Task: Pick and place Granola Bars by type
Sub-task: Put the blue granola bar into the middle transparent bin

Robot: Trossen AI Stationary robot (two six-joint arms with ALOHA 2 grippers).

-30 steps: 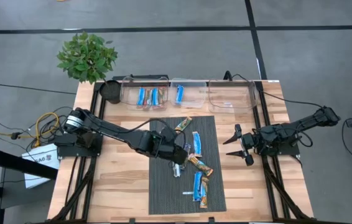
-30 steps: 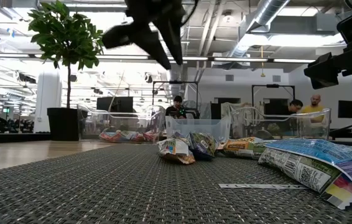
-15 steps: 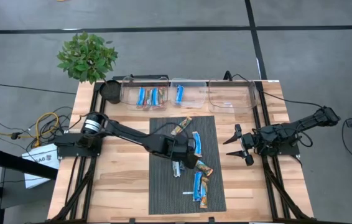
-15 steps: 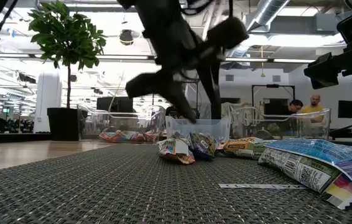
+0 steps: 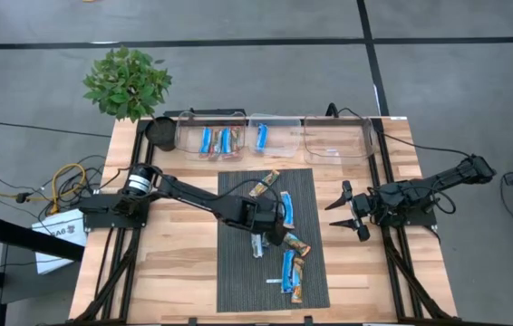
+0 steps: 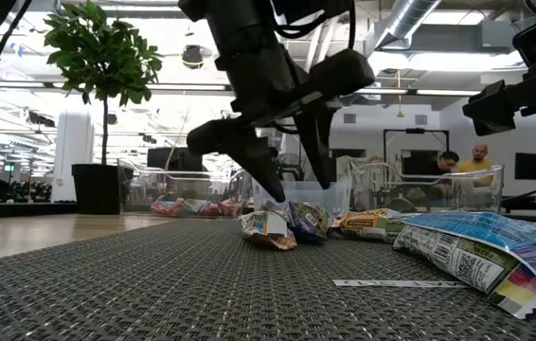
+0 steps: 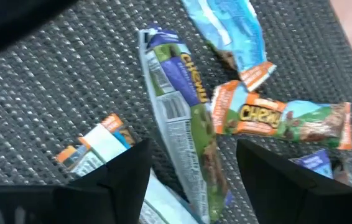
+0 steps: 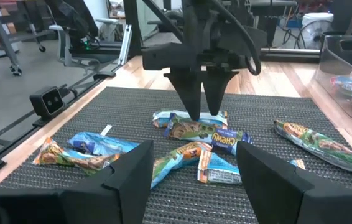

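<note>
Left gripper [image 5: 266, 220] poised with fingers apart over a heap of granola bars [image 5: 285, 237] at the middle of the woven mat [image 5: 237, 272].

The mat is dark grey with a coarse basket weave, lying on the pale wood-plank table [image 5: 175, 263]. The bars are crinkled foil packets, glossy, flat and oblong: a blue-and-green one [image 7: 182, 118] sits straight between the dark finger pads, an orange one [image 7: 282, 118] touching it crosswise (its ends pinched and serrated). More blue bars lie in the clear plastic bins [image 5: 211, 136] along the table's far edge. The right gripper [image 5: 349, 210] waits with fingers spread near the table's right edge, holding nothing.
</note>
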